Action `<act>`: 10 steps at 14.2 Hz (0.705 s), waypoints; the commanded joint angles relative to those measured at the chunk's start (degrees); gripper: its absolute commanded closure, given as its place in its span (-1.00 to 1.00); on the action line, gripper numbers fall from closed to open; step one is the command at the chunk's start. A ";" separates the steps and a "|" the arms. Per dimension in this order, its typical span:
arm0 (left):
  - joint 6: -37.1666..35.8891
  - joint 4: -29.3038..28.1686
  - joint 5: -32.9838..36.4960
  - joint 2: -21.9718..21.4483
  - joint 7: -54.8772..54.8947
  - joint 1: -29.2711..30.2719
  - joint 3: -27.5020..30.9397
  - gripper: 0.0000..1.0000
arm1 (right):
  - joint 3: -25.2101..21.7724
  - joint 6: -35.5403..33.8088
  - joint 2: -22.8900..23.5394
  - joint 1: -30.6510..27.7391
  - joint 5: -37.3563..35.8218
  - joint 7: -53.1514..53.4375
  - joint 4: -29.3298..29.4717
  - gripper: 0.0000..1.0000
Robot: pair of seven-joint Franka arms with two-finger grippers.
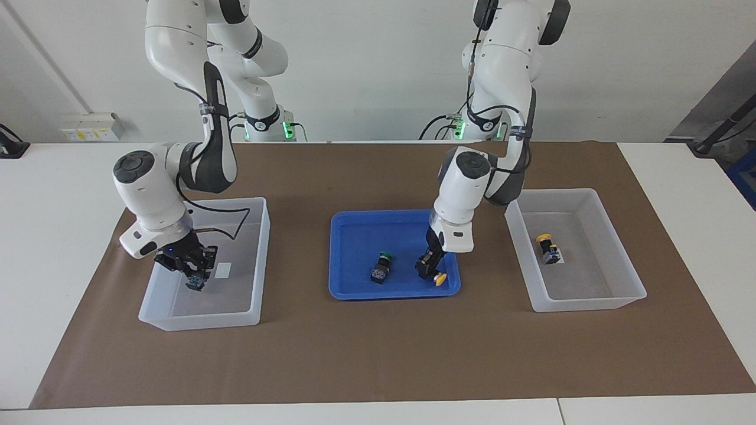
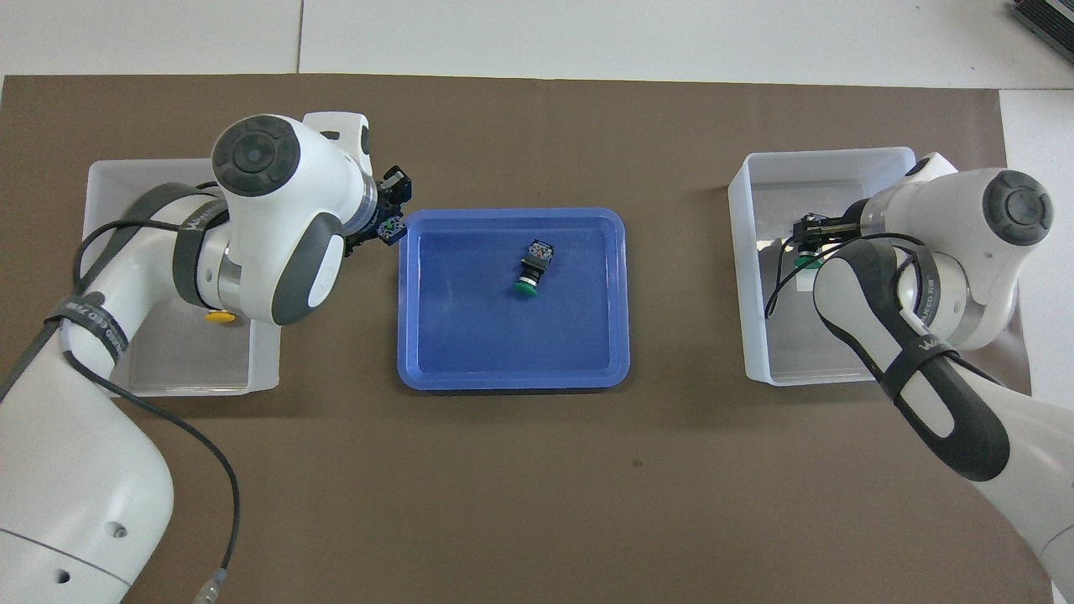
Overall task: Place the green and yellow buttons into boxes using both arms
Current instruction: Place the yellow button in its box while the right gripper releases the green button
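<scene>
Left jaws (image 1: 433, 270) grip yellow button (image 1: 439, 279) | right jaws (image 1: 194, 276) release green button (image 2: 807, 262) — half-hidden

A plain white wall (image 1: 366, 71) runs along the robots' end of the room, evenly lit. The white table (image 1: 53, 200) is covered across its middle by a brown mat (image 1: 366, 354). A white socket strip (image 1: 88, 127) sits low on the wall toward the right arm's end. A dark panel (image 1: 717, 97) stands toward the left arm's end.
</scene>
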 commanded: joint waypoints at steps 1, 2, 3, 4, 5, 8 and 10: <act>-13.19 6.10 0.68 -1.83 12.47 5.59 -0.49 1.00 | 0.83 -2.10 -3.11 0.23 0.88 5.04 1.92 -1.00; -16.89 7.87 0.77 -1.83 16.69 7.96 -0.58 1.00 | 1.71 -4.37 -3.55 1.28 0.80 10.13 3.58 -1.00; -19.45 8.85 0.94 -2.09 21.69 10.34 -0.67 1.00 | 1.89 -7.44 -3.56 2.77 0.71 15.22 6.12 -1.00; -20.43 8.94 1.03 -2.62 27.83 12.28 -0.58 1.00 | 1.89 -10.25 -3.30 4.96 0.71 21.19 9.10 -1.00; -20.44 8.94 0.68 -2.71 34.24 14.04 -0.32 1.00 | 1.89 -11.59 -2.86 6.37 -0.16 27.17 11.22 -1.00; -19.21 7.37 0.42 -3.24 46.93 19.22 -0.32 1.00 | 1.80 -11.95 -2.24 13.66 -0.96 39.14 12.21 -1.00; -12.58 -0.85 0.42 -6.29 54.40 20.90 -0.23 1.00 | 1.89 -11.78 -0.06 17.88 -4.46 48.19 14.65 -1.00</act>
